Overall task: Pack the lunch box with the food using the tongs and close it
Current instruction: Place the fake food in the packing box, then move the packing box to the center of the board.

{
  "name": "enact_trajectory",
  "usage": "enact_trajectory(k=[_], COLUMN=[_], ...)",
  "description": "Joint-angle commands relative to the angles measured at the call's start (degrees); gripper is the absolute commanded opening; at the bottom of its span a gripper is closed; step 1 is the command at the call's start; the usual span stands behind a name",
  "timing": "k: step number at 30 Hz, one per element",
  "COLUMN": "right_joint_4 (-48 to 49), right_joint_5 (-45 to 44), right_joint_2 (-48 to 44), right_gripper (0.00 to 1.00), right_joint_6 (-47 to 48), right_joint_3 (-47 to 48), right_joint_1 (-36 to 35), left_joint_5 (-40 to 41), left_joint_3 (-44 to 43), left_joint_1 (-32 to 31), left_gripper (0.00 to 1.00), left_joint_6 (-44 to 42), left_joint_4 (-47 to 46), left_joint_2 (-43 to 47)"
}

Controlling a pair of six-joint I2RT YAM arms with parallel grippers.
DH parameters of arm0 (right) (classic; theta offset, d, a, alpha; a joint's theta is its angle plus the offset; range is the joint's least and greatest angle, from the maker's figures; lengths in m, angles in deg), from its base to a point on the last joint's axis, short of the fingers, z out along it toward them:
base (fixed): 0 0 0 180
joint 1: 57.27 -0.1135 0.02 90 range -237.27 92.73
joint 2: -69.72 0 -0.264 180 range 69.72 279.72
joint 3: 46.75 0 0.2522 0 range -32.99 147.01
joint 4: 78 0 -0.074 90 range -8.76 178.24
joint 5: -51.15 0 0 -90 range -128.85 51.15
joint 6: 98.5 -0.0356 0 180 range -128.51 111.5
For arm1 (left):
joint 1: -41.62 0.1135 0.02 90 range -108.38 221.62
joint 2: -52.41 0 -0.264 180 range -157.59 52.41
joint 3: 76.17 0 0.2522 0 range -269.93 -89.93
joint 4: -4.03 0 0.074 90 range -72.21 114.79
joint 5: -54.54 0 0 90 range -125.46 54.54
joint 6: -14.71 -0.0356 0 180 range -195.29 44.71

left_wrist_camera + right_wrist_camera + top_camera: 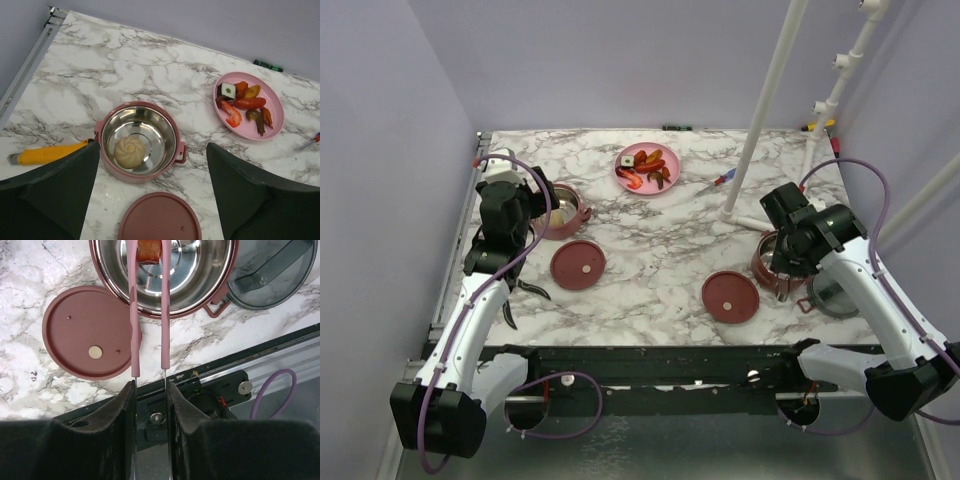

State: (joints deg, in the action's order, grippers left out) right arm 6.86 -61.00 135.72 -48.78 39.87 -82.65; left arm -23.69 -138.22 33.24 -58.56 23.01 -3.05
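- Now right gripper clamps tongs; tips pinch red piece over right tier.
- Left gripper agape over left tier, cream ball inside; plate at 2 o'clock.

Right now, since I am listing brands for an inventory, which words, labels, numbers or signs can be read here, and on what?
No text can be read.
Flat maroon disc lid: a plain cream round spot, no letters.
White food cube on the flat pink plate: a green dot, no letters.
Long slim pink tongs: bare.
Small dark green bar on the marble table: too small to tell.
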Motion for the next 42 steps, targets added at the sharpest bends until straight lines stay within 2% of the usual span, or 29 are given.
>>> enact_trajectory(k=[1,4,9,14,29,42], right_joint_4=[0.8,1.1,1.1,2.1,12.4,17.3], right_joint_5=[-2.7,-2.4,-2.6,-1.5,10.0,20.2], right_joint_2=[0.2,0.3,0.0,-0.1,1.4,2.3], right_gripper=[0.25,0.33,0.38,0.36,0.35,0.34], right_joint_6=[-0.3,-0.3,-0.2,0.2,3.7,6.8], right_joint_3=[-0.6,-1.1,-1.7,-2.5,-8.5,-6.1], right_joint_1=[0.2,0.2,0.2,0.2,0.3,0.3], left_joint_5=[-0.5,-0.6,-0.7,-0.7,-0.4,0.1], left_joint_3=[0.4,0.4,0.4,0.4,0.4,0.4], left_joint_1=[-0.2,-0.3,-0.3,-0.3,-0.2,-0.2], left_gripper=[0.88,0.88,0.88,0.88,0.89,0.88], left_joint_6=[-0.2,-0.1,-0.1,-0.1,-0.3,-0.5], left_joint_4=[-1.3,-1.3,-1.3,-1.3,-1.3,-1.1], left_joint_2=[0.4,0.4,0.2,0.2,0.7,1.1])
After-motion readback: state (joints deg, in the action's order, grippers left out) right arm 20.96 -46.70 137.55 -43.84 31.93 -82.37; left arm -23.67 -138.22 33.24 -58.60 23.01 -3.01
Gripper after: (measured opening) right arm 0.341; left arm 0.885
